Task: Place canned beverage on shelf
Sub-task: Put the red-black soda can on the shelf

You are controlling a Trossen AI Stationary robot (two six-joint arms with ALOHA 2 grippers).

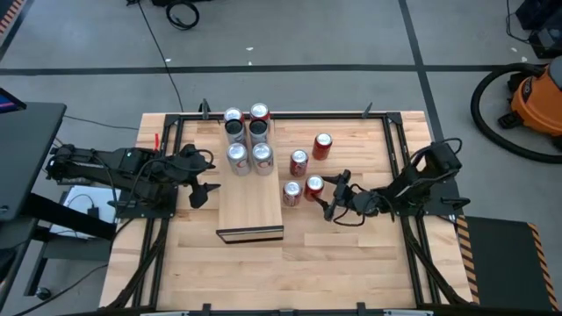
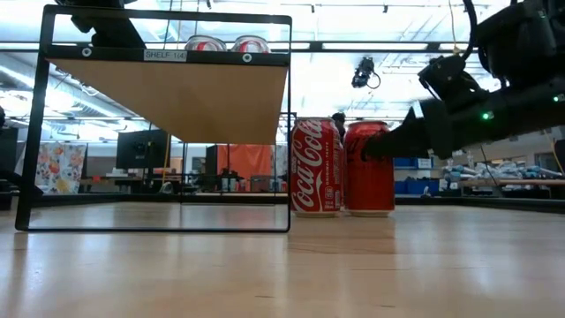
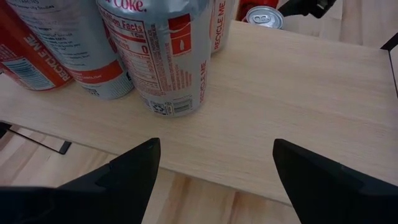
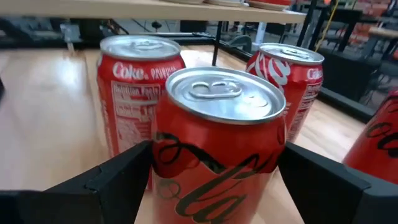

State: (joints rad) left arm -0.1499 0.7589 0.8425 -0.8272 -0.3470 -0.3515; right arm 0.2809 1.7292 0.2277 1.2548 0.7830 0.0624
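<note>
Right gripper [image 1: 327,195] sits low on the table with its two dark fingers spread to either side of a red can [image 1: 314,187], the nearest of four red cans standing just right of the shelf [image 1: 251,197]. In the right wrist view this can [image 4: 219,146] fills the middle of the picture between the fingers [image 4: 118,180]. The fingers stand close beside its sides, but I cannot tell whether they press on it. The low view shows the can's base flat on the tabletop [image 2: 282,265], with that arm reaching in beside it.

From above, the shelf is the largest thing on the table: a long pale board running from the far edge toward the middle, its dark-edged end facing the near side. Six cans stand on its far half, two silver ones [image 1: 250,158] in front, two darker ones behind and two red ones at the back. The low view gives what the overhead cannot: the board is raised on a thin black frame [image 2: 35,132], with open space under it, and only two can tops [image 2: 228,43] show above its edge.

Left gripper [image 1: 204,184] waits just left of the shelf, fingers apart and holding nothing. Its wrist view looks across the bare board at a silver can [image 3: 168,56] close up, printed with a nutrition label.

The other red cans [image 1: 299,162] on the table stand apart from one another.
</note>
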